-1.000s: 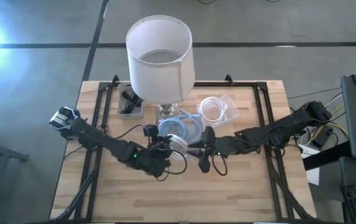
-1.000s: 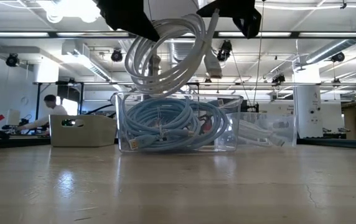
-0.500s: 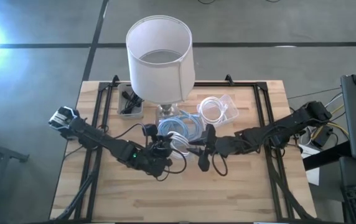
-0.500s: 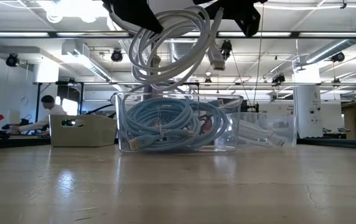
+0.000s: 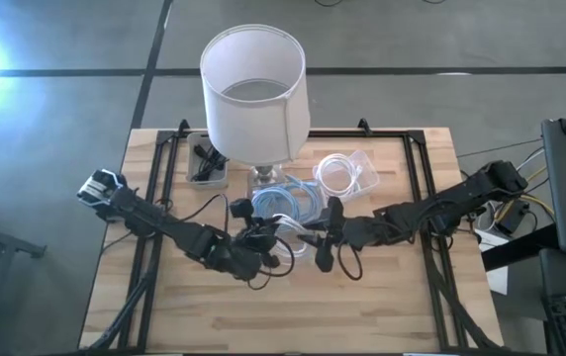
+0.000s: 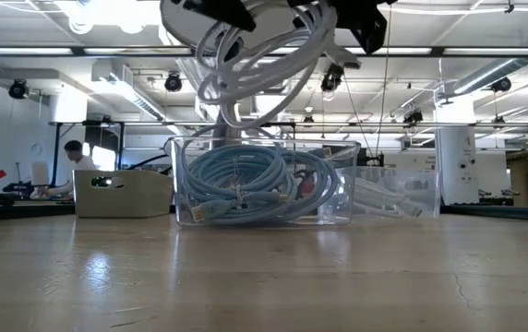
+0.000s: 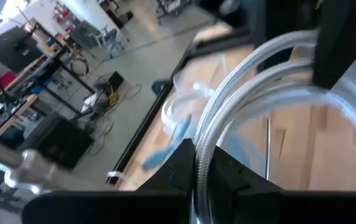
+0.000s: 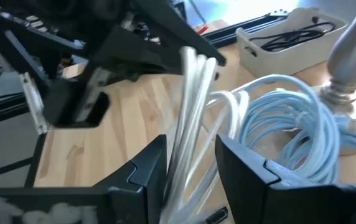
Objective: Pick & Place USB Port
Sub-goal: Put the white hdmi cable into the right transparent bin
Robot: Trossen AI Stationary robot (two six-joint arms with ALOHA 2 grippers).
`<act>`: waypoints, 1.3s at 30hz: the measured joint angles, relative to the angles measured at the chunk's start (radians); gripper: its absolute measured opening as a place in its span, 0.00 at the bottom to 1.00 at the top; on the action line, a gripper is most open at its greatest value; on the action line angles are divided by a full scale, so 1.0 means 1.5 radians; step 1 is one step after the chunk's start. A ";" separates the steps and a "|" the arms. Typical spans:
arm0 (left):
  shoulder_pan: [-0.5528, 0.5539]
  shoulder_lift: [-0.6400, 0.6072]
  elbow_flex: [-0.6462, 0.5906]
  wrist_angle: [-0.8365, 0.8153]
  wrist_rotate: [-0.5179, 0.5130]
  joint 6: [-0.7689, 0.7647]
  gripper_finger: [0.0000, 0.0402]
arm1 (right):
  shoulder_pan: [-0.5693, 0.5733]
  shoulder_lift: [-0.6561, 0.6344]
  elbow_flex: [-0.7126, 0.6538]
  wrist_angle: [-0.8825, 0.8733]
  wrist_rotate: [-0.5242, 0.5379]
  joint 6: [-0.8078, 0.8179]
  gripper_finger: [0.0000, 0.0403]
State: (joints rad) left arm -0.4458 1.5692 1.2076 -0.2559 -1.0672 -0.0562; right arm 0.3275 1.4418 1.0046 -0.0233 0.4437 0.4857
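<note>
White cable, coiled in loops, hangs in the air above the desk, just in front of a clear bin full of light blue cables. Left hand pinches one side of the coil; right hand has its fingers pressed around strands on the other side. A lamp stands behind the bin, with a small grey tray beside it.

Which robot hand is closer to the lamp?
The left hand. The left gripper and right gripper meet at the white cable in front of the lamp, the right one further off to the side.
</note>
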 joint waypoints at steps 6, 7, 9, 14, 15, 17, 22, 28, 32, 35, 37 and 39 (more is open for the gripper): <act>0.001 0.000 0.000 0.061 0.007 0.057 0.06 | 0.000 -0.001 0.000 0.000 0.019 -0.027 0.30; 0.001 0.000 -0.001 0.059 0.007 0.056 0.06 | 0.000 -0.001 0.000 0.000 0.019 -0.030 0.29; 0.001 0.000 -0.001 0.051 0.007 0.055 0.06 | 0.000 -0.001 0.000 0.000 0.019 -0.030 0.25; 0.001 0.000 -0.001 0.043 0.008 0.054 0.06 | 0.000 0.000 0.000 -0.001 0.018 -0.030 0.10; 0.001 0.000 -0.001 0.042 0.009 0.054 0.06 | 0.000 0.000 0.000 -0.002 0.018 -0.029 0.07; 0.001 0.000 -0.001 0.037 0.024 0.054 0.06 | 0.001 0.000 0.000 -0.005 0.018 -0.030 0.04; 0.001 0.000 -0.002 0.016 0.074 0.034 0.06 | 0.005 0.001 -0.001 -0.021 0.015 -0.027 0.04; 0.011 -0.001 -0.018 0.019 0.088 0.041 0.07 | 0.018 0.002 -0.002 -0.022 0.021 -0.014 0.04; 0.016 -0.001 -0.022 0.013 0.092 0.056 0.13 | 0.021 0.002 -0.002 -0.020 0.021 -0.015 0.04; 0.017 -0.001 -0.023 0.012 0.092 0.057 0.20 | 0.021 0.001 -0.002 -0.020 0.023 -0.015 0.04; 0.017 -0.001 -0.023 0.010 0.090 0.057 0.24 | 0.021 0.001 -0.002 -0.020 0.022 -0.015 0.04; 0.015 -0.001 -0.023 0.009 0.090 0.055 0.28 | 0.021 -0.001 -0.001 -0.020 0.022 -0.018 0.03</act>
State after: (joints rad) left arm -0.4235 1.5684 1.1736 -0.2418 -0.9328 0.0260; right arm 0.3592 1.4409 1.0038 -0.0537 0.4770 0.4584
